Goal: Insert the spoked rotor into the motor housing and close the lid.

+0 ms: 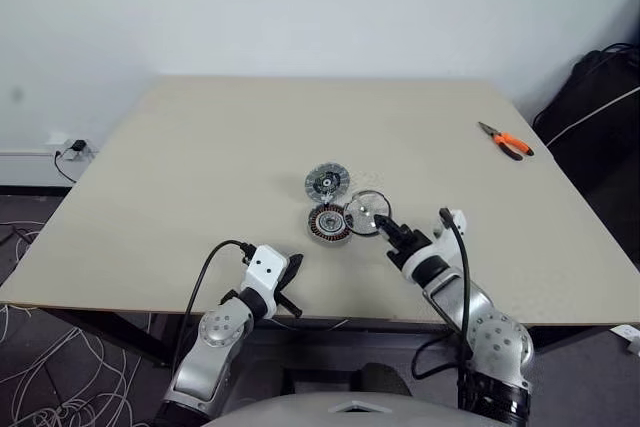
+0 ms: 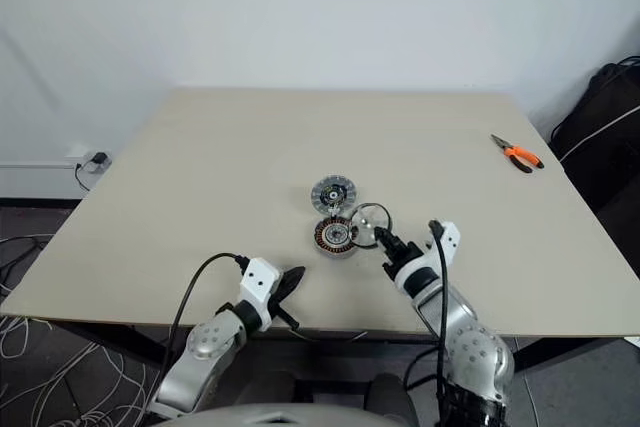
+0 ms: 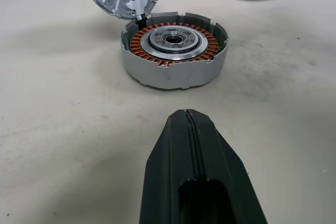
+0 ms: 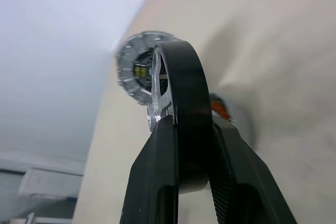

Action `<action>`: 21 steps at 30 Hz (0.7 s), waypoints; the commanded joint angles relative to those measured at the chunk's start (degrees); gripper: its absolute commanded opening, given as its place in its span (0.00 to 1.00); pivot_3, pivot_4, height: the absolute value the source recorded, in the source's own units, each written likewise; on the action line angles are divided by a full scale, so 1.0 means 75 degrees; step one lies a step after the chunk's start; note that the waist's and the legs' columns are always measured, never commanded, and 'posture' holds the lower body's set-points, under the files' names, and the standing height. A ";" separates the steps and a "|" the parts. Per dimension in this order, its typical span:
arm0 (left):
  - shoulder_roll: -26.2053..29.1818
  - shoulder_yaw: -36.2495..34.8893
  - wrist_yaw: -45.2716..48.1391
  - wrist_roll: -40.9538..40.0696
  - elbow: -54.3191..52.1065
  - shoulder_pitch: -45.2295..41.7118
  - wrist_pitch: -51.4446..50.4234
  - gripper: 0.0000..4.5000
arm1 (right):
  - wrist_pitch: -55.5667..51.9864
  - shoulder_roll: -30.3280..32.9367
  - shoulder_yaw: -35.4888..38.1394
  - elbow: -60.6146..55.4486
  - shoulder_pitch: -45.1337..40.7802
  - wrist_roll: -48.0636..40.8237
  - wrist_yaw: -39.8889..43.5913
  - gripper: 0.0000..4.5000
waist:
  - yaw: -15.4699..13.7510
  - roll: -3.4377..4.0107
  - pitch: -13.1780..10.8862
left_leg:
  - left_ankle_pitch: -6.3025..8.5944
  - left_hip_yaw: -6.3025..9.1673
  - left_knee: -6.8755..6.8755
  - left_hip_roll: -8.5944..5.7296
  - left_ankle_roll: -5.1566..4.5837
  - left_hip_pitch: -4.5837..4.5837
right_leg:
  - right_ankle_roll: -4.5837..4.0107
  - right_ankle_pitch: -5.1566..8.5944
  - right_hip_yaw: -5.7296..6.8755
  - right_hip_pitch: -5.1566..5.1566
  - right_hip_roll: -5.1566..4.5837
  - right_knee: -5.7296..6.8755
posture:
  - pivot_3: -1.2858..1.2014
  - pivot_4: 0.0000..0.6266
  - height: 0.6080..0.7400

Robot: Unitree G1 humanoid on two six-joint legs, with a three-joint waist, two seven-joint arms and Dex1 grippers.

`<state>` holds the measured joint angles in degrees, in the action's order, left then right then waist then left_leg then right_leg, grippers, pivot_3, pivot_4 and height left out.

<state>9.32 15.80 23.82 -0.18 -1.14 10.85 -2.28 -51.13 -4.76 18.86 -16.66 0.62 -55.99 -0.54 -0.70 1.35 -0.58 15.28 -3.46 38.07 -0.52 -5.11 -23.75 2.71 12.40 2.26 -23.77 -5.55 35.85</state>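
A beige table (image 1: pixel 200 167) stands before a pale wall. Near its middle sit three motor parts close together. The motor housing (image 1: pixel 328 224) rests flat on the table, open side up. The lid (image 1: pixel 326 183) lies just behind it, ribbed face with dark centre upward.

The right end effector (image 1: pixel 384 227) is clamped on the edge of the spoked rotor (image 1: pixel 367 211), holding it lifted off the table, just beside the housing on the robot's right, tilted rather than level. The left end effector (image 1: pixel 292 272) is closed and empty, hovering near the front table edge, pointing toward the housing.

The step in hand appears to be carrying the rotor to the housing; insertion is not yet done and the lid is still off. The next move likely calls for levelling the rotor, centring it over the housing's hub, and lowering it straight down. A tilted entry could jam against the coils.

The left wrist view shows more closely than the head views do: the ring of copper-brown coils and the shiny central bearing inside the housing, and the lid's rim touching the housing's far wall. The right wrist view shows the rotor edge-on as a dark rim pinched between the two black fingers (image 4: pixel 157 182). The head views alone show orange-handled pliers (image 1: pixel 506 141) far off on the right side.
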 commanded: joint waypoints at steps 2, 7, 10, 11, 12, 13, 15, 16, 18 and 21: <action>0.0037 -0.0036 -0.0013 -0.0048 -0.0425 -0.0047 0.0055 0.00 | 0.0312 -0.0505 -0.0530 0.0567 -0.0731 -0.0076 -0.0034 0.10 | 0.0006 -0.0001 0.0000 | 0.0000 -0.0002 0.0002 0.0000 0.0000 0.0000 | 0.0000 0.0000 -0.0001 0.0001 0.0000 -0.0001 | 0.52 0.00 1.00; 0.0055 -0.0068 -0.0054 -0.0051 -0.0508 0.0025 0.0047 0.00 | 0.0550 -0.0415 -0.0929 0.1471 -0.1174 0.0137 0.0086 0.10 | 0.0002 -0.0001 0.0000 | 0.0000 -0.0001 0.0003 0.0000 -0.0001 0.0000 | -0.0002 0.0000 0.0000 0.0002 -0.0002 -0.0001 | 0.52 0.00 1.00; 0.0083 -0.0108 -0.0086 -0.0041 -0.0588 0.0105 0.0030 0.00 | 0.0714 -0.0405 -0.1114 0.1971 -0.1392 0.0319 0.0249 0.10 | 0.0015 0.0000 0.0000 | 0.0000 -0.0002 0.0003 -0.0001 0.0000 0.0000 | -0.0002 0.0000 -0.0003 0.0002 -0.0002 0.0000 | 0.52 0.00 1.00; 0.0092 -0.0115 -0.0094 -0.0033 -0.0608 0.0123 0.0022 0.00 | 0.0766 -0.0395 -0.1146 0.2099 -0.1447 0.0367 0.0304 0.10 | 0.0018 0.0000 0.0000 | 0.0000 -0.0003 0.0003 -0.0001 0.0000 0.0002 | -0.0002 0.0000 -0.0003 0.0002 -0.0002 0.0001 | 0.52 0.00 1.00; 0.0095 -0.0118 -0.0098 -0.0028 -0.0620 0.0133 0.0016 0.00 | 0.0802 -0.0387 -0.1162 0.2181 -0.1482 0.0396 0.0344 0.10 | 0.0023 0.0000 0.0000 | 0.0000 -0.0002 0.0003 0.0000 0.0000 0.0001 | -0.0002 0.0000 -0.0003 0.0002 -0.0002 0.0001 | 0.52 0.00 1.00; 0.0104 -0.0128 -0.0099 -0.0032 -0.0642 0.0146 0.0007 0.00 | 0.0840 -0.0380 -0.1178 0.2291 -0.1532 0.0433 0.0384 0.10 | 0.0028 0.0001 0.0000 | 0.0000 -0.0002 0.0003 0.0000 0.0000 0.0001 | -0.0002 0.0000 -0.0002 0.0001 -0.0001 0.0002 | 0.52 0.00 1.00; 0.0128 -0.0156 -0.0101 -0.0035 -0.0678 0.0165 -0.0004 0.00 | 0.0913 -0.0382 -0.1194 0.2523 -0.1644 0.0509 0.0467 0.10 | 0.0046 0.0000 0.0000 | 0.0000 -0.0002 0.0002 0.0001 0.0000 0.0002 | -0.0002 -0.0001 -0.0002 0.0001 0.0000 0.0003 | 0.52 0.00 1.00; 0.0135 -0.0165 -0.0104 -0.0033 -0.0689 0.0168 -0.0007 0.00 | 0.0941 -0.0379 -0.1195 0.2642 -0.1697 0.0535 0.0491 0.10 | 0.0047 0.0000 0.0000 | 0.0000 -0.0002 0.0002 0.0001 0.0000 0.0001 | -0.0002 -0.0001 -0.0001 0.0001 -0.0001 0.0003 | 0.52 0.00 1.00; 0.0138 -0.0169 -0.0114 -0.0027 -0.0692 0.0171 -0.0006 0.00 | 0.0988 -0.0369 -0.1199 0.2832 -0.1755 0.0580 0.0522 0.10 | 0.0053 -0.0001 0.0001 | -0.0001 -0.0002 0.0003 0.0000 0.0000 0.0002 | -0.0002 -0.0001 -0.0002 0.0002 -0.0001 0.0003 | 0.52 0.00 1.00; 0.0152 -0.0159 -0.0133 -0.0027 -0.0688 0.0174 0.0007 0.00 | 0.1015 -0.0357 -0.1201 0.2946 -0.1754 0.0599 0.0528 0.10 | 0.0063 0.0000 0.0000 | -0.0001 -0.0002 0.0003 -0.0001 0.0001 0.0001 | -0.0003 -0.0001 -0.0003 0.0002 -0.0002 0.0002 | 0.52 0.00 1.00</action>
<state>10.38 14.65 22.95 -0.17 -3.04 12.57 -2.46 -44.34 -4.37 9.60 6.49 -11.04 -50.91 2.59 -0.22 1.35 -0.58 15.27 -3.48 38.09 -0.53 -5.10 -23.75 2.69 12.39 2.24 -23.76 -5.57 35.87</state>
